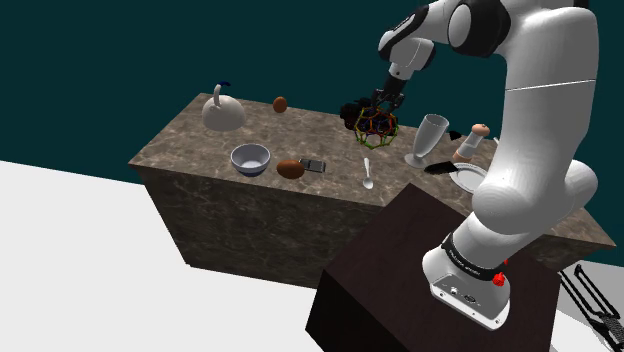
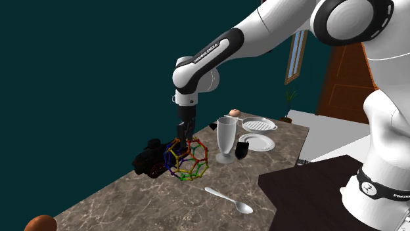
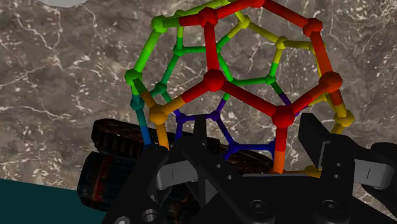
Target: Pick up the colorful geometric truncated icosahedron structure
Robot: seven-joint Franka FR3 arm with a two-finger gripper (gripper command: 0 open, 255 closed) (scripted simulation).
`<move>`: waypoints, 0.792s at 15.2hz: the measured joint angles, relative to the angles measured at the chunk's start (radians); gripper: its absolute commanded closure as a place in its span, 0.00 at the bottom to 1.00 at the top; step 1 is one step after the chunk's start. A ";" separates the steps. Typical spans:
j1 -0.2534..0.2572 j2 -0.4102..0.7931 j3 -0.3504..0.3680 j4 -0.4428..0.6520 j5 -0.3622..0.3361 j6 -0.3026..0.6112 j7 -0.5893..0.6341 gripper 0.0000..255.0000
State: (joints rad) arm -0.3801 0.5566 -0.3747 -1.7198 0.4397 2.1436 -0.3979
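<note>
Grasp step: gripper [image 2: 184,136] is hovering released, fingers [image 3: 318,147] straddling a strut of the colorful truncated icosahedron frame [image 2: 189,159], which is sitting on the marble counter [image 2: 131,197], left of the glass [image 2: 227,139] in the second exterior view. Next is calling for a clench, then a lift.

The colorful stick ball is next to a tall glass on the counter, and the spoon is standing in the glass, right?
No. The spoon lies flat on the counter, outside the glass; the second exterior view shows it. The colorful stick ball is indeed next to the glass.
</note>
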 measured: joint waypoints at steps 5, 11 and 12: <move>0.000 0.000 0.000 0.000 0.000 0.000 0.000 1.00; 0.005 -0.025 -0.009 0.012 -0.016 -0.037 0.016 1.00; 0.006 -0.029 -0.010 0.018 -0.019 -0.045 0.020 1.00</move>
State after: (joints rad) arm -0.3740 0.5281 -0.3847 -1.7018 0.4203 2.0982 -0.3783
